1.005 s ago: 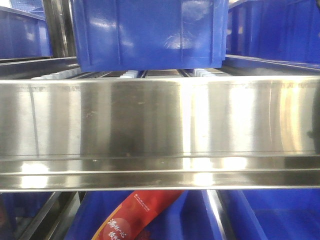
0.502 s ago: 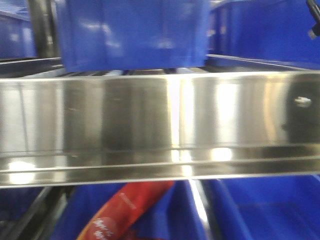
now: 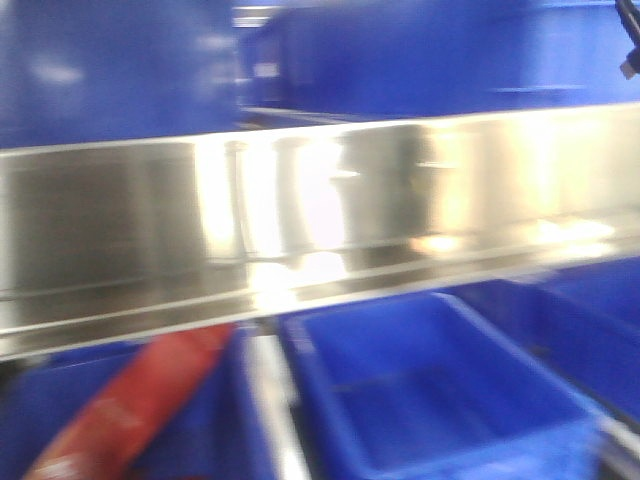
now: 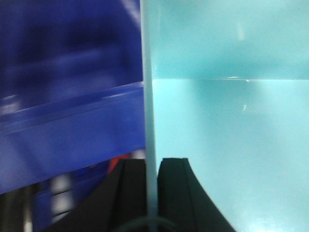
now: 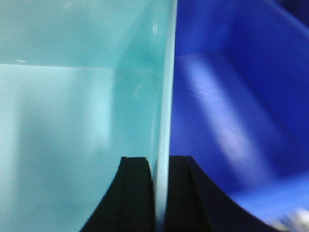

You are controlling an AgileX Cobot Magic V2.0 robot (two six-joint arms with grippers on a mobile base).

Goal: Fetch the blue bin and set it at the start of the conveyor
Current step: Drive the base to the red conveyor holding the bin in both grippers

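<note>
Between the 2 arms: blue bin (image 4: 227, 125), its thin side walls pinched edge-on by the left gripper (image 4: 152, 191) and the right gripper (image 5: 161, 191); ahead, a steel shelf rail (image 3: 320, 210) above dark blue crates (image 3: 430, 390), blurred

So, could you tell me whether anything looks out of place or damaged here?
Only a red packet lying slanted inside a dark blue crate under the steel rail; blur hides more. The blue bin looks undamaged.

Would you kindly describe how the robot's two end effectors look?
The left end effector and right end effector look alike: each has two matte black fingers, flat on the inner faces and flaring outward toward the base. No markings show.
</note>
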